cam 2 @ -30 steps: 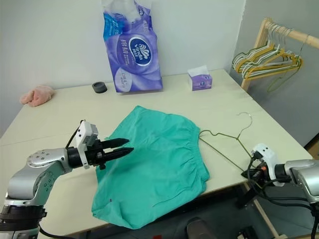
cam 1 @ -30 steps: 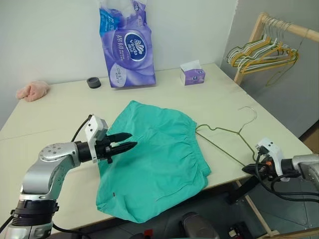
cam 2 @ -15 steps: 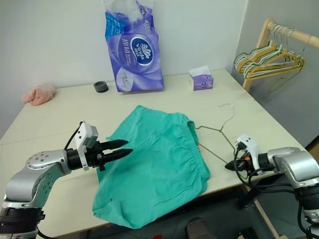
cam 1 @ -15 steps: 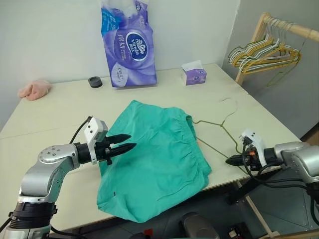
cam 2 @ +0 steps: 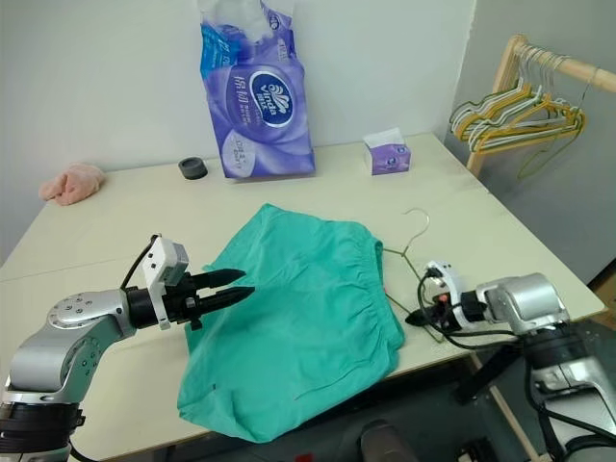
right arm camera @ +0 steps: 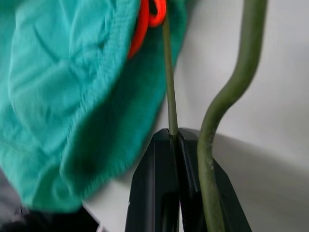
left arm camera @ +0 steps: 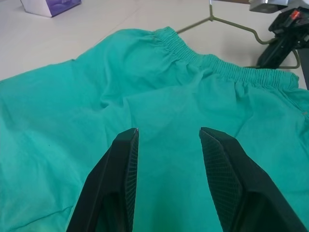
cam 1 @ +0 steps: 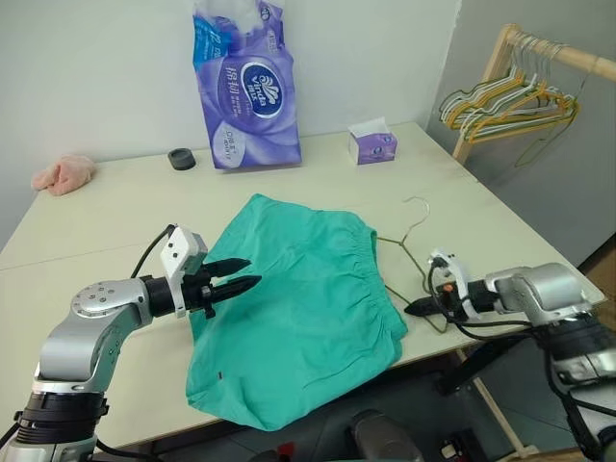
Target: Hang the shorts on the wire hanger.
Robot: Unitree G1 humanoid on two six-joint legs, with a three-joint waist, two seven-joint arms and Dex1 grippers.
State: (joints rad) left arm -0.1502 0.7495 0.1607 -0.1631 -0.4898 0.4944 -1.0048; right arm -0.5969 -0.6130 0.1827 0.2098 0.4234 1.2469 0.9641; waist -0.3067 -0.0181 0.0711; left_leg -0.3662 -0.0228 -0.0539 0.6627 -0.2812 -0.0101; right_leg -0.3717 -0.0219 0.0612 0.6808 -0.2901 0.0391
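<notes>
Right gripper: fingers pinched shut on the wire hanger, gripping its bottom wire just beside the shorts' waistband; it sits at about 4 o'clock on the table.
Left gripper: fingers parted about halfway, holding nothing, poised over the shorts near their 9 o'clock edge, pointing toward 3 o'clock.
Shorts: spread flat at the near middle of the table, hem hanging over the near edge, elastic waistband along the 3 o'clock side, orange drawstring showing inside the opening.
Wire hanger: leading end just inside the waistband opening, hook toward 1 o'clock, long bottom wire at an angle to the waistband.
Key relation: waistband opening lies toward 9 o'clock from the right gripper, touching the hanger; the right arm is nearer.
Far: purple tissue pack, tissue box, pink cloth, hanger rack.
</notes>
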